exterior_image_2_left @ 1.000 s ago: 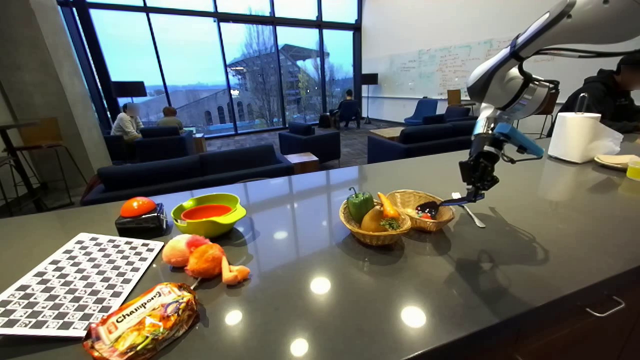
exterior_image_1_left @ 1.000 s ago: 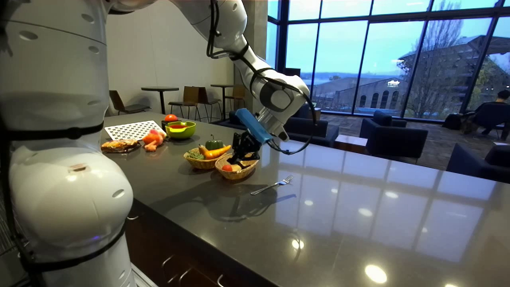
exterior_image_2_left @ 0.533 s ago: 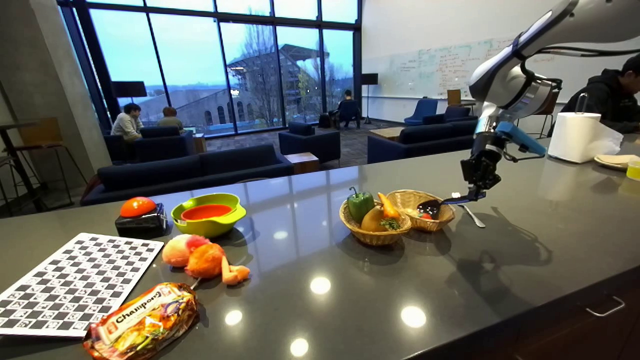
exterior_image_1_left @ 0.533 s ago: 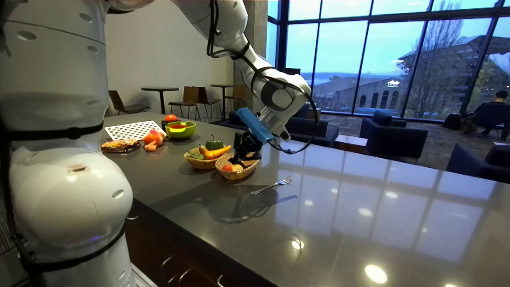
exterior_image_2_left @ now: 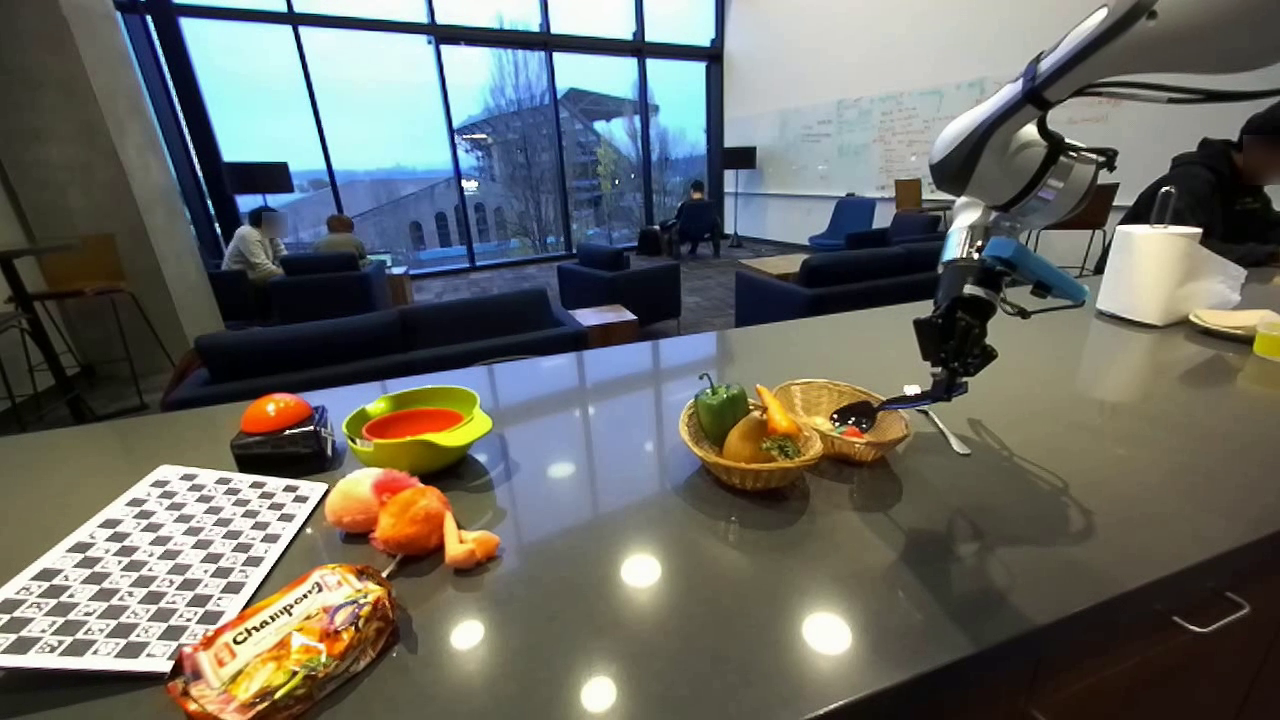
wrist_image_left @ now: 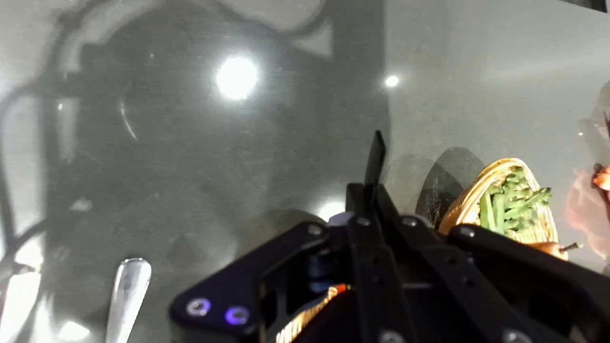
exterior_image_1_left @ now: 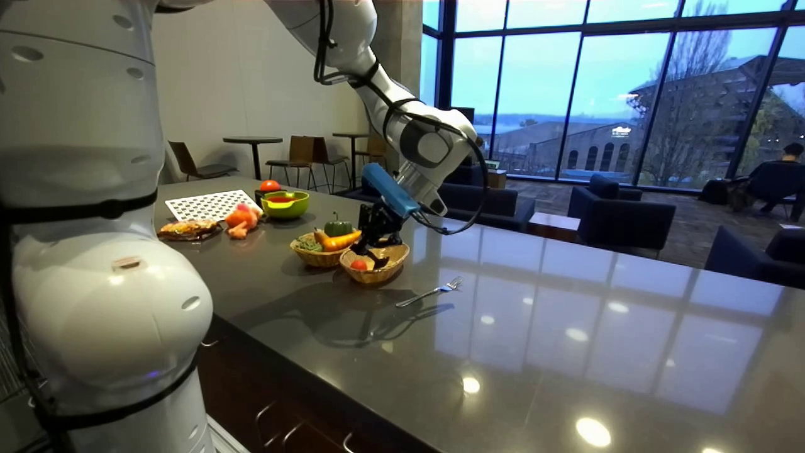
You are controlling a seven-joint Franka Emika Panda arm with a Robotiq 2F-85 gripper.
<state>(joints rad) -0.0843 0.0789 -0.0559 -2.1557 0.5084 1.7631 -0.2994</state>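
Note:
My gripper (exterior_image_2_left: 950, 388) is shut on the handle of a black spoon (exterior_image_2_left: 853, 414). The handle end (wrist_image_left: 376, 155) sticks up between the fingertips in the wrist view. The spoon's bowl sits inside a wicker basket (exterior_image_2_left: 880, 448), over or against a red item (exterior_image_1_left: 359, 265) and pale items; whether it touches them I cannot tell. In the wrist view my fingers (wrist_image_left: 368, 197) hide most of this basket. A second wicker basket (exterior_image_2_left: 755, 478) stands beside it, holding a green pepper (exterior_image_2_left: 720, 410), a carrot (exterior_image_2_left: 776, 412) and a brown pear-shaped item (exterior_image_2_left: 748, 440).
A fork (exterior_image_1_left: 431, 293) lies beside the baskets on the grey counter (exterior_image_1_left: 534, 352). Farther along are a green bowl (exterior_image_2_left: 415, 455), a red button box (exterior_image_2_left: 283, 440), an orange plush (exterior_image_2_left: 410, 520), a noodle packet (exterior_image_2_left: 290, 640) and a checkered board (exterior_image_2_left: 150, 570). A paper towel roll (exterior_image_2_left: 1148, 275) stands opposite.
The gripper and spoon first barely move, then shift slightly left in both exterior views. The spoon's bowl stays within the basket, and its dark tip shows more clearly there.

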